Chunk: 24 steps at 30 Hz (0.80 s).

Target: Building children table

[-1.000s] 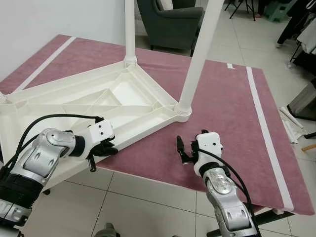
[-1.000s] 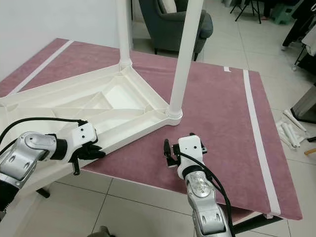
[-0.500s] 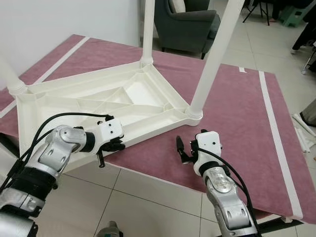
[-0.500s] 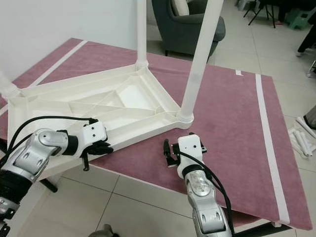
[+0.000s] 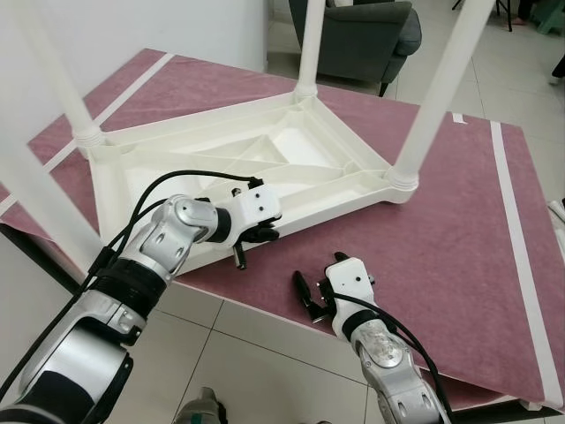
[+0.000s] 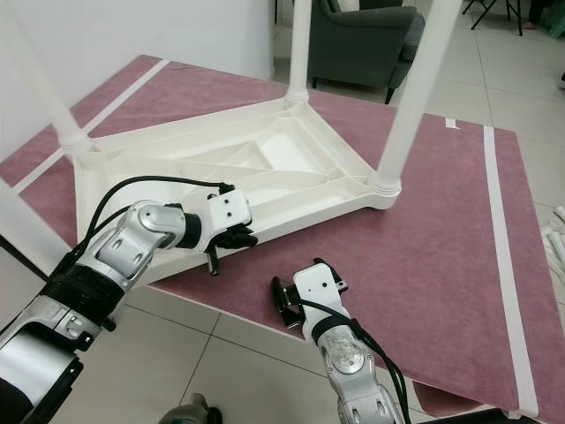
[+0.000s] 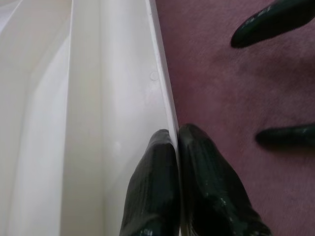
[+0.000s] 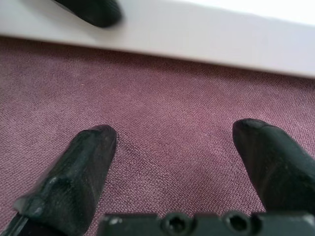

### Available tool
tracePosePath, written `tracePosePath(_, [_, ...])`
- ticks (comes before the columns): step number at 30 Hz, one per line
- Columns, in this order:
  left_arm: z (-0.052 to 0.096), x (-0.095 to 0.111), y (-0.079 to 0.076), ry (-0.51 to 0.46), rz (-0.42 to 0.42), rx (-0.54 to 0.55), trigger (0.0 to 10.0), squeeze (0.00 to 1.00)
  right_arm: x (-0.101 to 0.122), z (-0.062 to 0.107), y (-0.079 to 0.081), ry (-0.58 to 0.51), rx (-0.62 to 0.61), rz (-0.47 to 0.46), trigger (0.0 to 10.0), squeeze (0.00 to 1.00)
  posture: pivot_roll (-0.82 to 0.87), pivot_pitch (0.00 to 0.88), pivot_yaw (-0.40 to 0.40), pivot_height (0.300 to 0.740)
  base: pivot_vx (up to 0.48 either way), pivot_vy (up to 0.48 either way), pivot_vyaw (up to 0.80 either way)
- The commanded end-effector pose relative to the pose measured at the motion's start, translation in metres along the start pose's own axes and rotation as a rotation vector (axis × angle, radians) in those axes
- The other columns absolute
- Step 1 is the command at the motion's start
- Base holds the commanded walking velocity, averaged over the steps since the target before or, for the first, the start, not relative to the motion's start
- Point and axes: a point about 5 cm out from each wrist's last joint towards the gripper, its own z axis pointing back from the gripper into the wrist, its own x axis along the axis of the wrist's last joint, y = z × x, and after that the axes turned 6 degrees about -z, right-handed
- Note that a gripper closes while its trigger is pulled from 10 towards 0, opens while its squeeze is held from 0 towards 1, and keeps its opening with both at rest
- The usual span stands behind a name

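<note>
**Left claw pinching the table's edge**

The white table [image 5: 256,168] lies upside down on the purple mat [image 5: 459,230], its underside ribs facing up and its legs [image 5: 437,93] standing straight into the air. One corner of it hangs out past the mat's near edge, over the tiled floor [image 5: 256,353].

My left gripper [image 5: 256,235] is at the table's near rim [image 7: 165,98]. In my left wrist view the two fingers [image 7: 152,191] are pressed together with the thin white rim caught between them, so I am clamped on that edge. The mat lies just beyond the rim on one side, the table's white inner wall on the other.

My right gripper [image 5: 311,296] sits low over the mat near its front edge, apart from the table and a little to the right of my left claw. Its fingers [image 8: 83,172] are spread wide with nothing between them but purple cloth. Through that wrist camera the table's white edge runs across just ahead, with a black fingertip of my left claw against it.

A grey armchair [image 5: 362,35] stands behind the mat, on the tiles.
</note>
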Motion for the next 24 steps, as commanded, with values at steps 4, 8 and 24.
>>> tracePosePath(4, [-0.019, 0.055, 0.006, -0.152, -0.191, -0.011, 0.0, 0.00, -0.004, 0.003, -0.007, 0.009, -0.088, -0.014, 10.0, 0.00, 0.07, 0.035, 0.061, 0.740, 0.000, 0.000, 0.00])
tracePosePath(8, [-0.035, 0.065, 0.003, -0.169, -0.194, -0.012, 0.0, 0.00, 0.028, 0.005, -0.033, -0.173, -0.265, -0.117, 10.0, 0.00, 0.06, 0.037, 0.068, 0.740, 0.000, 0.000, 0.00])
tracePosePath(24, [-0.065, 0.074, 0.009, -0.156, -0.173, 0.155, 10.0, 0.49, 0.037, 0.008, -0.046, -0.209, -0.357, -0.120, 10.0, 0.00, 0.04, 0.039, 0.069, 0.740, 0.000, 0.000, 0.00])
